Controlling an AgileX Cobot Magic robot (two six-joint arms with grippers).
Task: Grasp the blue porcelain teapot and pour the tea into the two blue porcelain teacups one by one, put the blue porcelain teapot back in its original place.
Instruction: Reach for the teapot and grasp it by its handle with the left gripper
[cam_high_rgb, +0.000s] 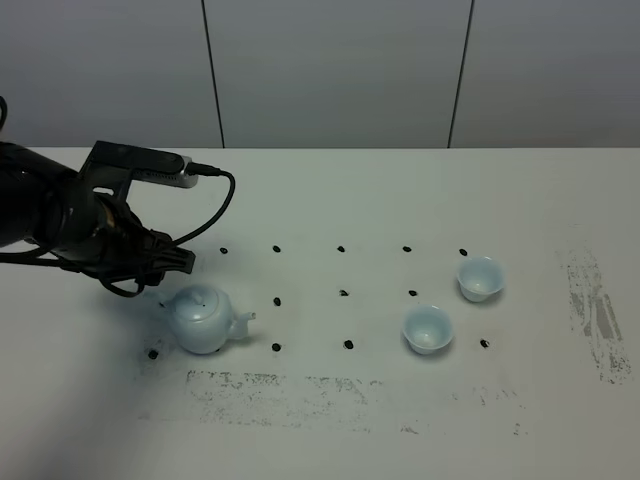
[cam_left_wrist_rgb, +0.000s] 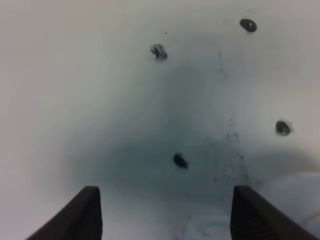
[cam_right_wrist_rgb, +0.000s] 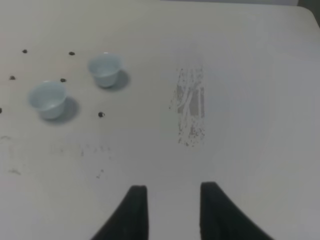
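No writing, label, brand or number is readable anywhere; the white desk (cam_high_rgb: 330, 200) carries only plain black dots (cam_high_rgb: 277, 248) and grey scuff marks (cam_high_rgb: 590, 310).

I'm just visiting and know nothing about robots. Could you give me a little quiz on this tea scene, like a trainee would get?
1. True or false: the left claw is gripping the teapot.
2. How many teacups stand on the table? A one, B two, C three.
3. Fill in: the teapot's spout points toward the ____.
Key: 1 false, the claw is open and holds nothing; 2 B; 3 teacups.
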